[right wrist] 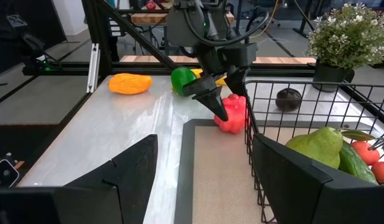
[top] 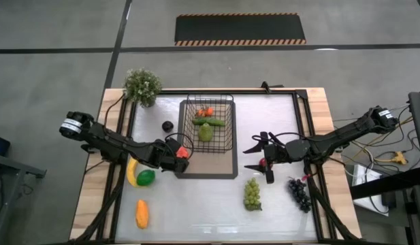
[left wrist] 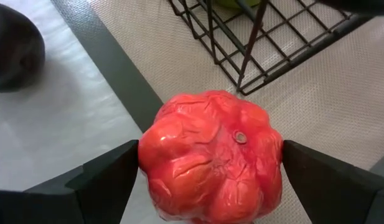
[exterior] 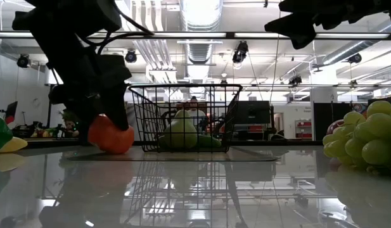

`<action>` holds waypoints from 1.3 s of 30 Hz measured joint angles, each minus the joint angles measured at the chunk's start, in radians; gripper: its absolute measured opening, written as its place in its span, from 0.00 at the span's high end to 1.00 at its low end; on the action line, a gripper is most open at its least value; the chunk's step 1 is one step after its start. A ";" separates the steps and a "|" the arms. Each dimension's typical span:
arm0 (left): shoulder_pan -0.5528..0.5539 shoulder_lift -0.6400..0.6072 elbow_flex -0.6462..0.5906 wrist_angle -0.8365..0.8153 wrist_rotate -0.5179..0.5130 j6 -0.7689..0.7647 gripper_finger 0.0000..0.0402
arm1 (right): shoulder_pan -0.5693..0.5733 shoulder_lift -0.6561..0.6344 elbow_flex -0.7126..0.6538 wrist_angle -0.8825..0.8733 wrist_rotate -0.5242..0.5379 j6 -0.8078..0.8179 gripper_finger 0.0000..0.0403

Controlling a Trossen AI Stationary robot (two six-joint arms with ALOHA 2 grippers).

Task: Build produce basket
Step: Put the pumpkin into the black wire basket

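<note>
Left gripper (top: 182, 154) straddles a red bell pepper (left wrist: 211, 155) at the mat's (top: 223, 167) 7 o'clock corner; fingers (left wrist: 101, 174) spread wide, a pad at each flank of the fruit, which rests on the mat edge. Banana (top: 131, 171), lime (top: 146, 177) and an orange piece (top: 141, 214) lie near 8 o'clock. Basket (top: 208, 126) at table centre holds a pear (top: 205, 132), cucumber (top: 208, 122) and small red pieces (top: 205, 111). Right gripper (top: 257, 158) at 3 o'clock of the basket hangs part-open, empty. Green grapes (top: 252, 194) and dark grapes (top: 299, 194) near 5 o'clock
</note>
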 joint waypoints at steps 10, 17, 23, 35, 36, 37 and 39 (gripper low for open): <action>0.000 -0.007 0.000 -0.005 0.004 0.010 0.26 | 0.000 0.000 0.000 0.000 0.000 0.002 0.39; -0.010 -0.054 0.006 -0.050 0.046 0.013 0.26 | 0.000 0.000 0.000 0.000 0.000 0.013 0.39; -0.079 -0.165 0.006 -0.072 0.076 0.021 0.26 | 0.000 0.000 0.000 -0.001 0.000 0.023 0.39; -0.256 -0.404 -0.032 0.568 -0.114 0.652 0.25 | 0.000 0.191 0.000 0.382 0.001 -0.203 0.39; -0.256 -0.404 -0.038 0.648 -0.114 0.721 0.25 | 0.000 0.222 0.000 0.449 0.007 -0.228 0.39; -0.256 -0.404 -0.046 0.727 -0.111 0.781 0.25 | 0.000 0.255 0.004 0.508 0.017 -0.252 0.39; -0.256 -0.398 -0.065 0.868 -0.096 0.875 0.25 | 0.000 0.310 0.026 0.586 0.028 -0.301 0.39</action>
